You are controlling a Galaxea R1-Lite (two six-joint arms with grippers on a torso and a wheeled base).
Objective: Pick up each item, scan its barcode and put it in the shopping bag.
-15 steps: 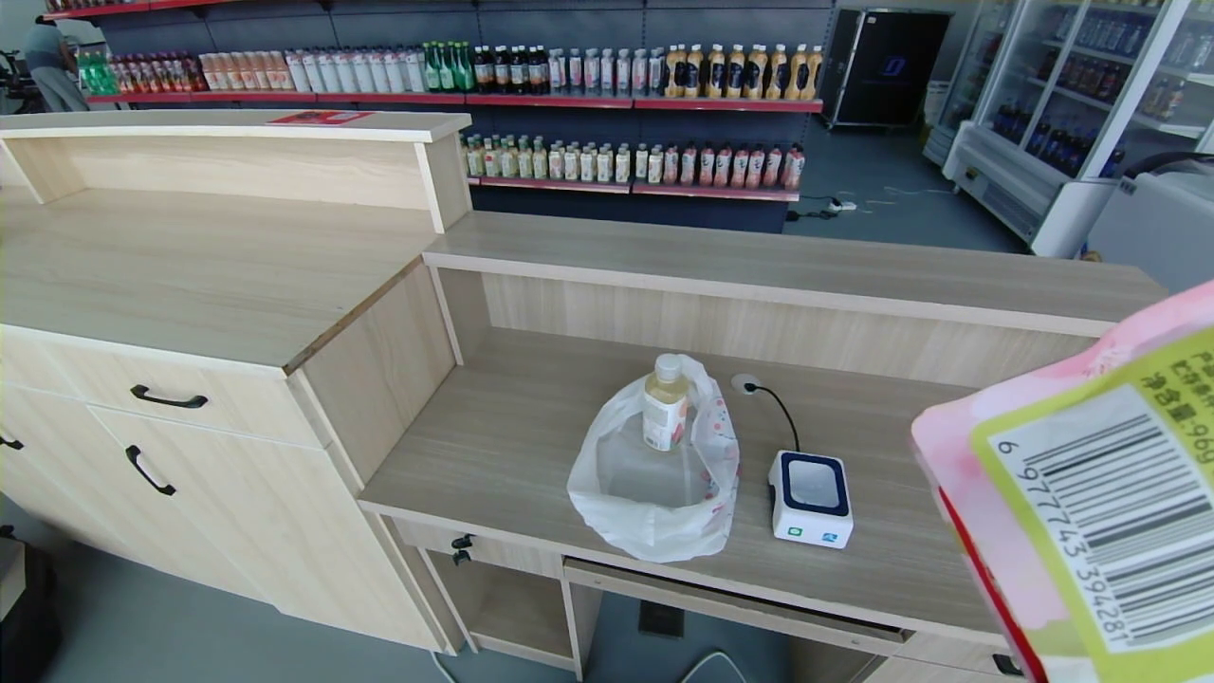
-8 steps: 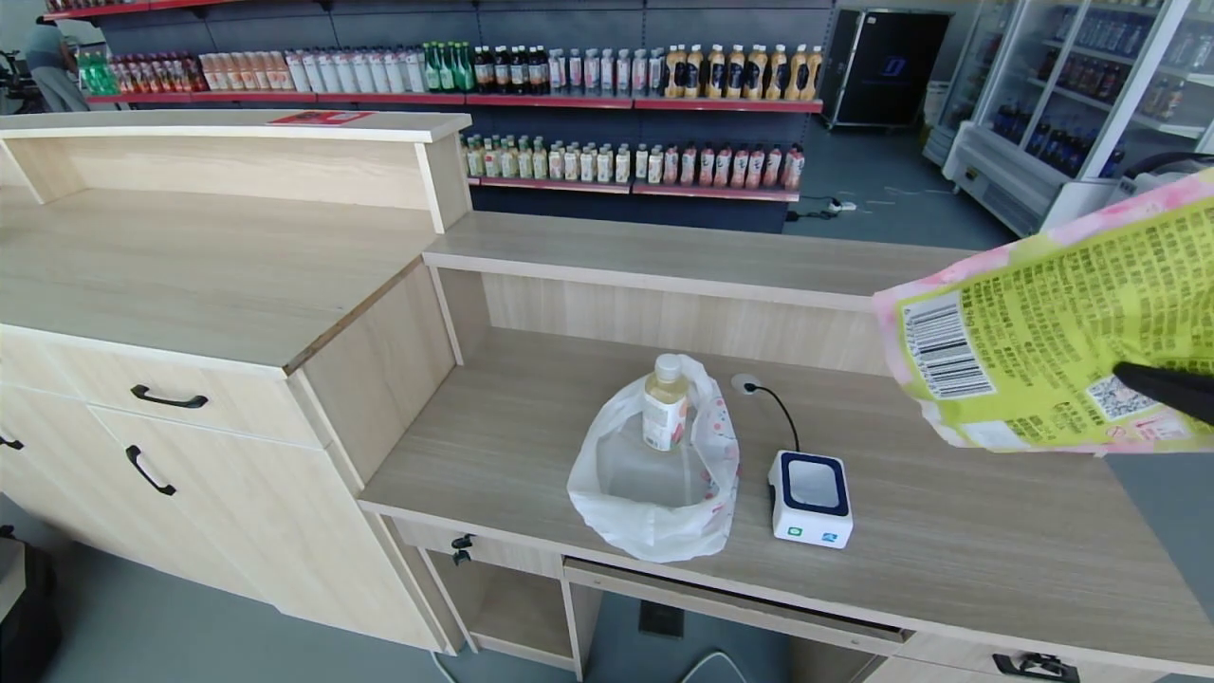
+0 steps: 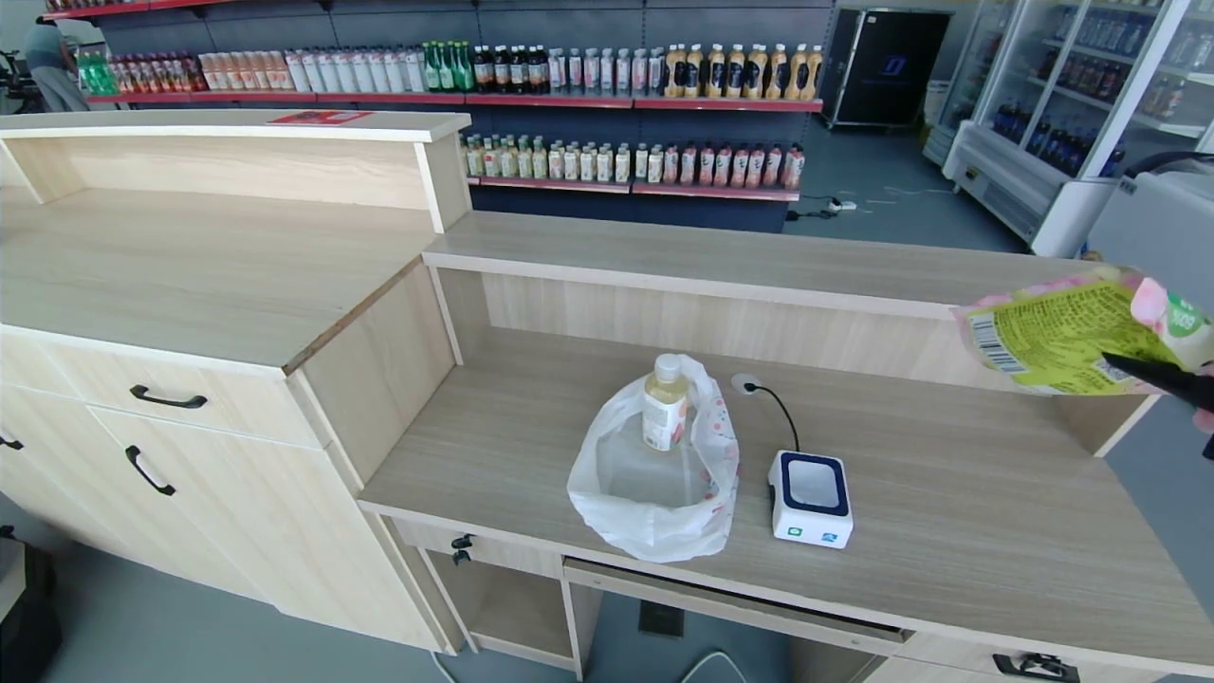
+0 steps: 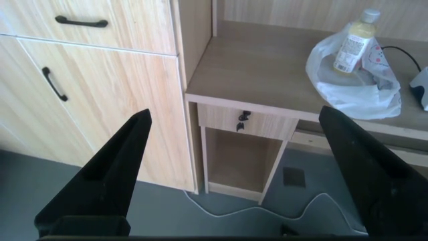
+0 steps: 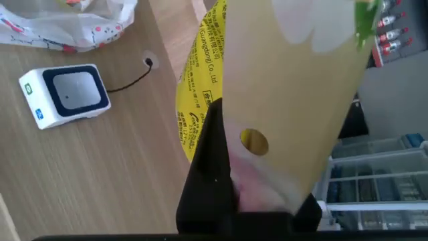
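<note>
While 1 bottle [image 3: 666, 410] already stands in the shopping bag [image 3: 654, 507], the head view has the right gripper [image 3: 1162, 378] clamped on the snack pouch [image 3: 1053, 337]. It's high over the counter's [image 3: 948, 531] right end, well apart from the scanner [image 3: 809, 498], so scan and bagging look still to do. Left wrist view: the left gripper [image 4: 234, 117] hangs spread wide, holding nothing, well short and left of the bag. Right wrist view: 1 dark finger [image 5: 214, 161] presses the pouch's printed face near 1 edge, and most of the pouch juts beyond the tips.
</note>
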